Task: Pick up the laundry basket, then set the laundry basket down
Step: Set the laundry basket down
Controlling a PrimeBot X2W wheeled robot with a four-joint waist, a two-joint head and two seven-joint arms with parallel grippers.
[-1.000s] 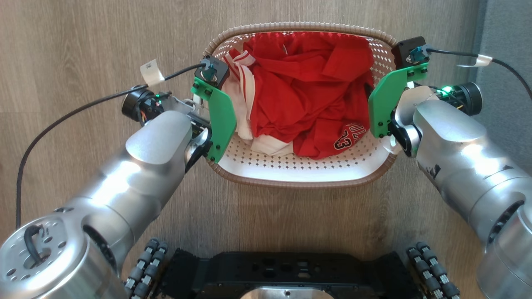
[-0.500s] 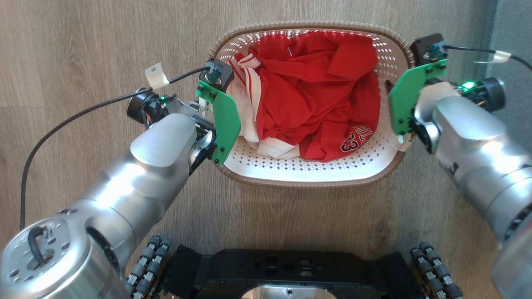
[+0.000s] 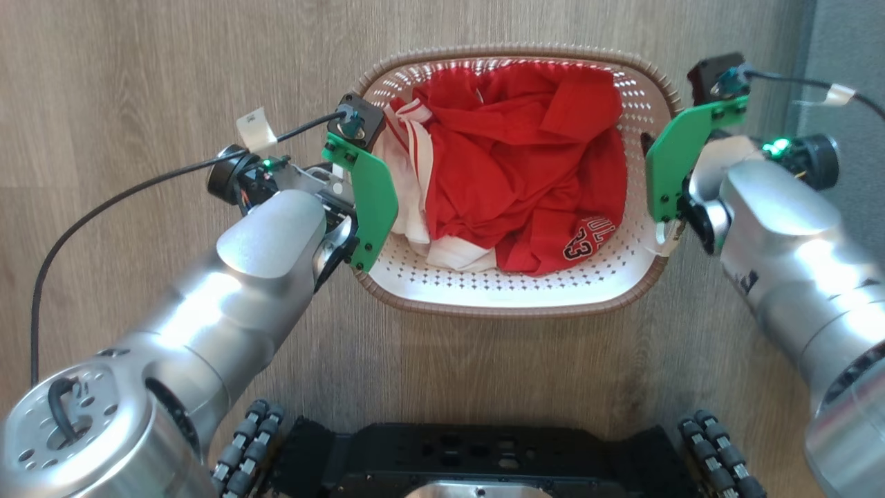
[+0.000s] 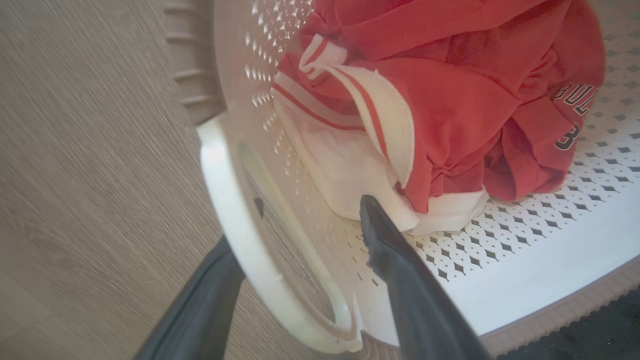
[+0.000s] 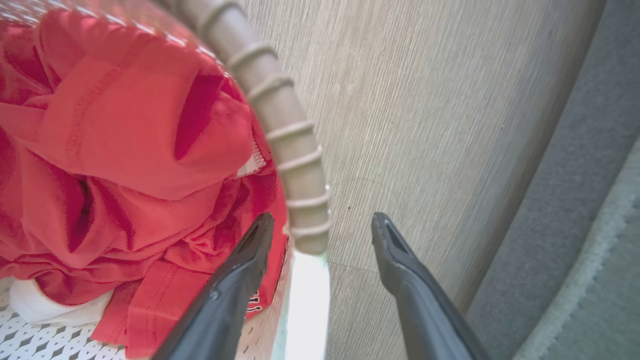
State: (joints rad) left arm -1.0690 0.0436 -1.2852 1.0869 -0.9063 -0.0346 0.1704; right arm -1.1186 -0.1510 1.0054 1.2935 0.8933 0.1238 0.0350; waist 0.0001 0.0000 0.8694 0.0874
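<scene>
Laundry basket rests on the wood floor, upper centre of your head view; your left gripper and right gripper each straddle its side edge, jaws parted, not clamped.

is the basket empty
No, a red jersey and a white cloth lie bunched inside the basket.

Silver arms — green brackets, black cables, dark fingers.
</scene>
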